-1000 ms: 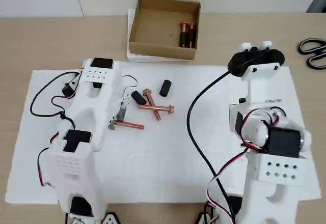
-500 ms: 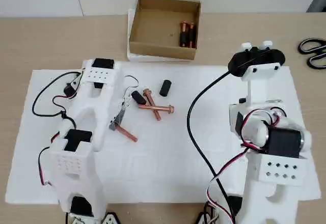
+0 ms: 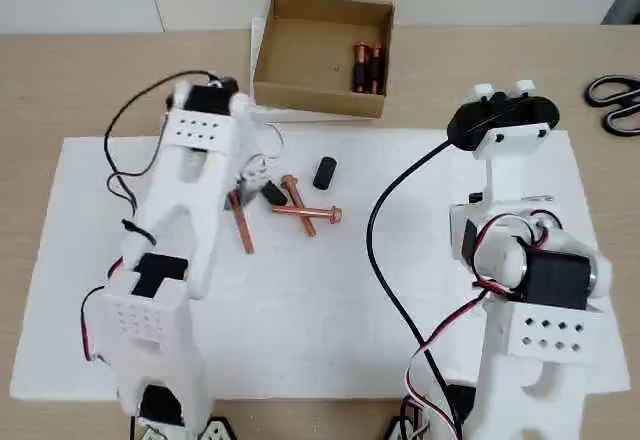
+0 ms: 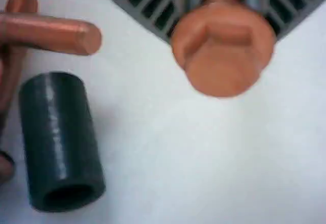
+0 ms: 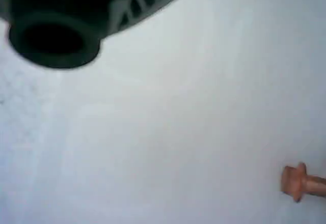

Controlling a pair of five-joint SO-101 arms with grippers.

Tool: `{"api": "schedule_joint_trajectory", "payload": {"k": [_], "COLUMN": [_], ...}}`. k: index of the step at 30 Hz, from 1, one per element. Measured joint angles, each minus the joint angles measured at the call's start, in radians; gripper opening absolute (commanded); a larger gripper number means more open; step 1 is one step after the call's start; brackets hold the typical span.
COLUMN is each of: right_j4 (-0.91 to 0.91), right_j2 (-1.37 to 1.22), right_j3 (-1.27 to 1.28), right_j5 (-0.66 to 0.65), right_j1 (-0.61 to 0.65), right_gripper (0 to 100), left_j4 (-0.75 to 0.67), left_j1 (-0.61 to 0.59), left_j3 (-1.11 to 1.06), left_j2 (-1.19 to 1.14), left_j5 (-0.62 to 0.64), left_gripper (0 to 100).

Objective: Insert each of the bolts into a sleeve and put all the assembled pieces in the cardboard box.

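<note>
Progress is partial: the box [image 3: 315, 98] holds two pieces [image 3: 365, 68] (assembled, as far as I can tell). Left gripper [image 3: 238, 200] clamps a bolt [image 4: 222, 51] over the mat [image 3: 300, 310]. Right gripper [image 5: 66, 5] grips a sleeve [image 5: 53, 43]. Loose bolts [image 3: 310, 213] and sleeves [image 3: 325, 172] remain.

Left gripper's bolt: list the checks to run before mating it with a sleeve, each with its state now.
1. The bolt sits clamped in the left gripper: ok.
2. The right gripper holds its sleeve, bore unblocked: ok.
3. The bolt is lined up with that bore: not ok, the grippers are apart.
4. The bolt is clear of the loose sleeve beside it: ok, a gap shows.
5. The cardboard box has bare floor left: ok.
</note>
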State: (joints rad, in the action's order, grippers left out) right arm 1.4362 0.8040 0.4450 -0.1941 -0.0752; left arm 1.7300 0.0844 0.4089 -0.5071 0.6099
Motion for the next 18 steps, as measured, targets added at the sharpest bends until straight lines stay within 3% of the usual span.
{"api": "schedule_joint_trajectory", "payload": {"k": [8, 18], "right_j4": [0.0, 0.005], "right_j2": [0.0, 0.0], "right_j3": [0.0, 0.0], "right_j5": [0.0, 0.0], "right_j1": [0.0, 0.0], "right_gripper": [0.4, 0.4], "left_j4": [0.002, -0.015], "left_j1": [-0.127, -0.069], "left_j3": [-0.02, -0.025], "left_j2": [-0.003, -0.023], "left_j5": [-0.061, -0.466], "left_gripper": [1, 1]}}
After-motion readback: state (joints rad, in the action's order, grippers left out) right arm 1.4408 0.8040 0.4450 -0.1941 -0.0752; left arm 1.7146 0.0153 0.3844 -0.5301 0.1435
